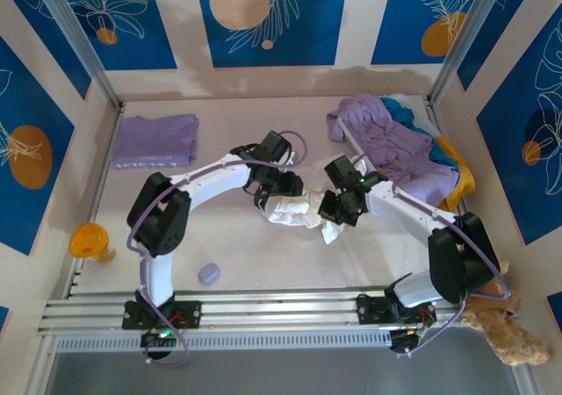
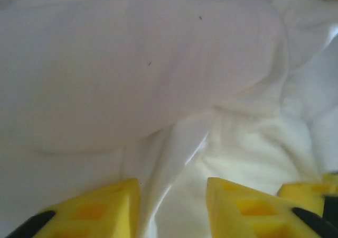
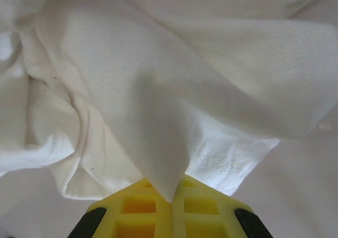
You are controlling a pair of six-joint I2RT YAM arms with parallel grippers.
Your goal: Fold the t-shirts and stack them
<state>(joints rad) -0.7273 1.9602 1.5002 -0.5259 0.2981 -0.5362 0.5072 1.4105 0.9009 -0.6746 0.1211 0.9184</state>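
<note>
A crumpled white t-shirt lies in the middle of the table between both arms. My left gripper is down on its left end. In the left wrist view the yellow fingers stand partly apart, and a raised fold of the white t-shirt runs into the gap of the left gripper. My right gripper is at the shirt's right end, and in the right wrist view that right gripper is shut on a pointed corner of the white t-shirt. A folded lavender t-shirt lies at the back left.
At the back right lies a loose pile: a lavender t-shirt, a teal one and a yellow-orange one. A small lavender blob sits near the front rail. An orange object is at the left edge, a teddy bear at the front right.
</note>
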